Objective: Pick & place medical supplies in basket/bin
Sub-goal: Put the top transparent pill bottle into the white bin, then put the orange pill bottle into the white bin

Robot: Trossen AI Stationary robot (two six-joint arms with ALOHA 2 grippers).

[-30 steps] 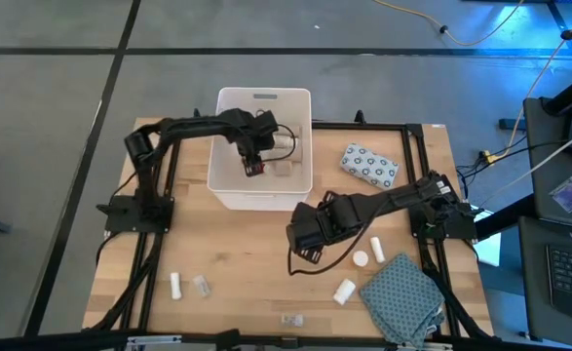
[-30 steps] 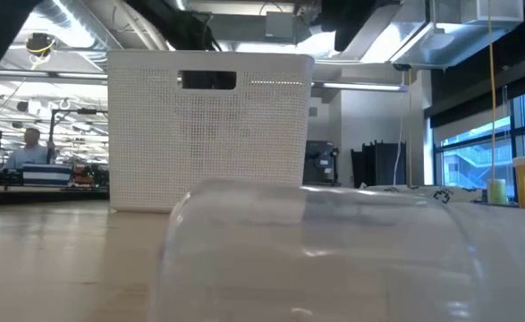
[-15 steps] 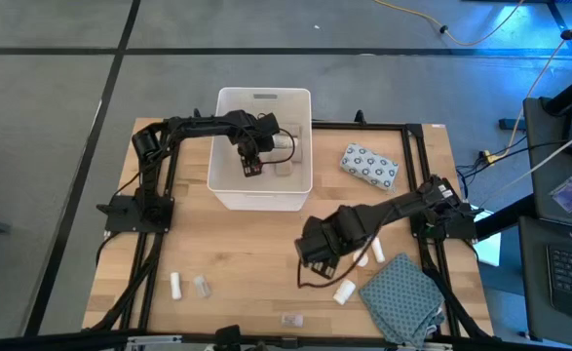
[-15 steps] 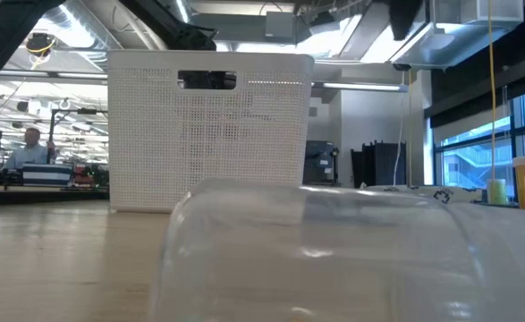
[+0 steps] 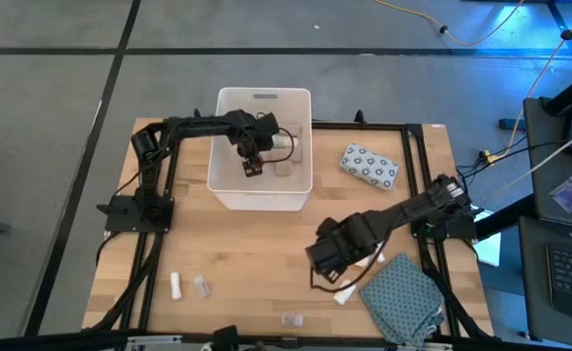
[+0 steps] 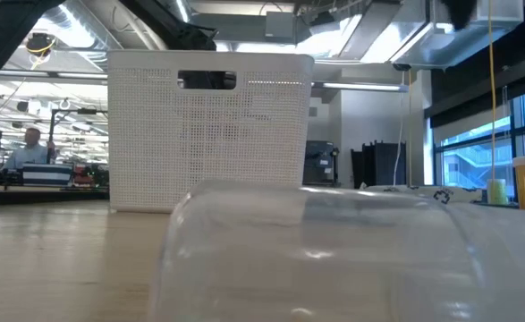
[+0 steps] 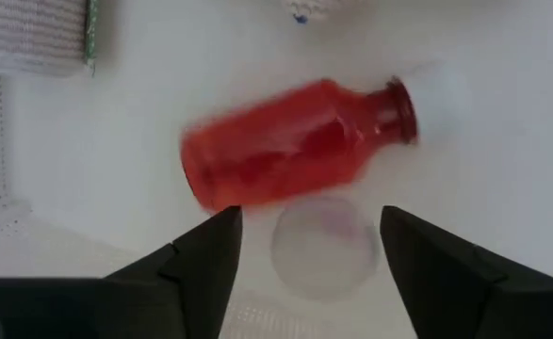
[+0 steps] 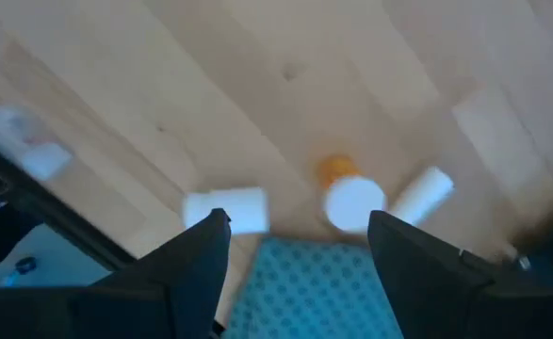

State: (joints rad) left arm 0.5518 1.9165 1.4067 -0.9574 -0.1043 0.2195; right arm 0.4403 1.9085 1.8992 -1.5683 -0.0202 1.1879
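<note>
High view: the white basket (image 5: 263, 200) stands at the far middle of the desk (image 5: 227, 244), and everything else is placed from it. The left pincer (image 5: 251, 164) hangs inside the basket, fingers spread and holding nothing; its wrist view shows a red bottle (image 7: 295, 155) lying on its side on the basket floor just beyond the fingertips (blurred, with a round pale thing beside it). The right pincer (image 5: 326, 265) hovers near the front right of the basket, over bare wood, fingers spread and empty, close to a grey-teal cloth (image 5: 402, 297). Its wrist view shows three white supplies (image 8: 354, 202) lying by the cloth's edge. A blue-dotted soft pack (image 5: 369, 165) lies right of the basket. Two small white items (image 5: 187, 285) rest well in front of the basket, toward its left.
</note>
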